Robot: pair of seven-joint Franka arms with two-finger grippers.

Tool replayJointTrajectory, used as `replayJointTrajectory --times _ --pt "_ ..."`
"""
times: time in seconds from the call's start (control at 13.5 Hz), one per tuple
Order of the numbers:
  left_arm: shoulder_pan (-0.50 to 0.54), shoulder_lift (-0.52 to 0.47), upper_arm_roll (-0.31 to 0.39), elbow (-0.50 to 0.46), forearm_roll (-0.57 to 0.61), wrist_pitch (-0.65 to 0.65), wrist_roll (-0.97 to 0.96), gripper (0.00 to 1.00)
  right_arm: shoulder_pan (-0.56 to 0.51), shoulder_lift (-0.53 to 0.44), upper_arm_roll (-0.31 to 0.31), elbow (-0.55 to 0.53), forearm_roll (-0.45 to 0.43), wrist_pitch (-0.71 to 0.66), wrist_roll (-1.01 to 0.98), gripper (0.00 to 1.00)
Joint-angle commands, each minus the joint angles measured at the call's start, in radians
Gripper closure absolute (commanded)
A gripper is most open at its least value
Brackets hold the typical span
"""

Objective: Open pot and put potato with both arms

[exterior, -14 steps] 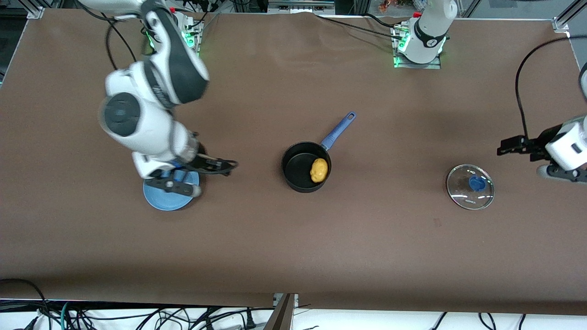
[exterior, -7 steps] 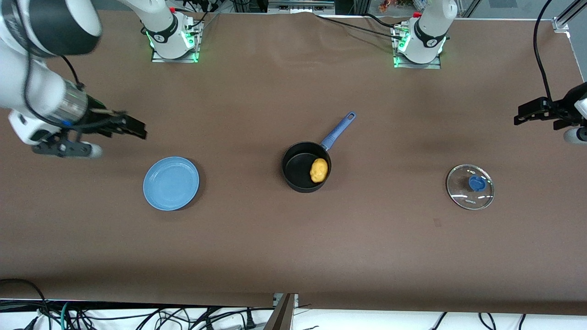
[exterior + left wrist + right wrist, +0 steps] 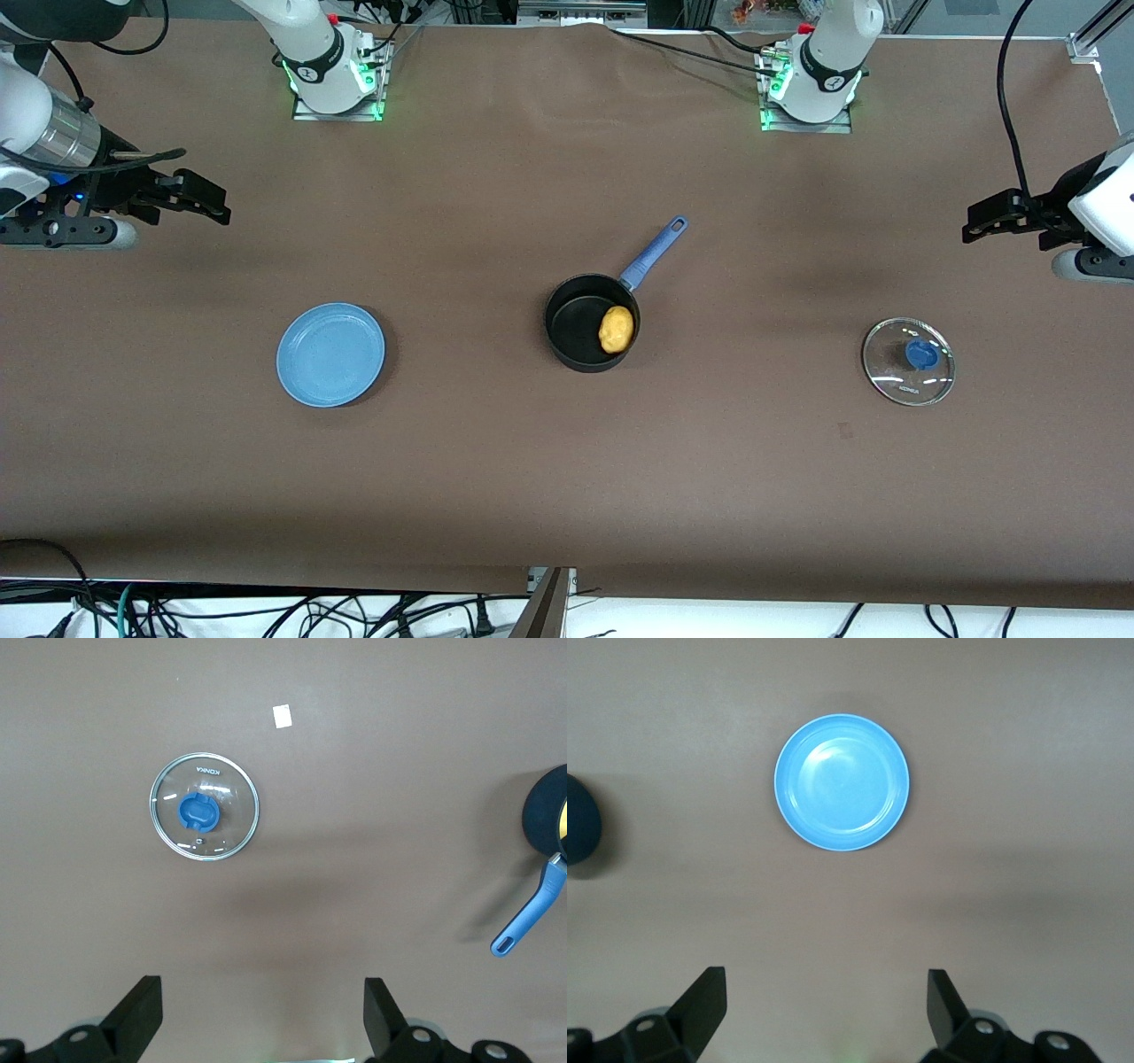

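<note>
The black pot (image 3: 580, 332) with a long blue handle (image 3: 654, 252) stands open at the table's middle. The yellow-orange potato (image 3: 617, 329) lies inside it. The glass lid (image 3: 908, 361) with a blue knob lies flat on the table toward the left arm's end; it also shows in the left wrist view (image 3: 205, 806). My left gripper (image 3: 979, 221) is open and empty, up in the air over bare table at that end. My right gripper (image 3: 208, 202) is open and empty, raised over bare table at the right arm's end. The pot's edge shows in the left wrist view (image 3: 542, 811).
A flat blue plate (image 3: 330, 354) lies empty toward the right arm's end, and shows in the right wrist view (image 3: 842, 781). A small white tag (image 3: 283, 716) lies on the brown table cloth near the lid. Cables hang below the table's near edge.
My right arm has lifted off the blue plate and swung away to its end of the table. My left gripper has risen away from the lid. Pot, potato and lid have not moved.
</note>
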Motion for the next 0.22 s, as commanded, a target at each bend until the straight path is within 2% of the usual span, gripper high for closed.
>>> replayJointTrajectory --times 0.0,0.15 --pt "0.0 0.026 -0.002 0.045 0.007 -0.025 -0.019 0.0 -0.027 0.004 0.036 0.037 -0.026 -0.013 -0.031 0.0" --pt "0.001 0.026 -0.001 0.045 0.007 -0.025 -0.019 0.0 -0.025 0.004 0.042 0.037 -0.029 -0.04 -0.043 0.0"
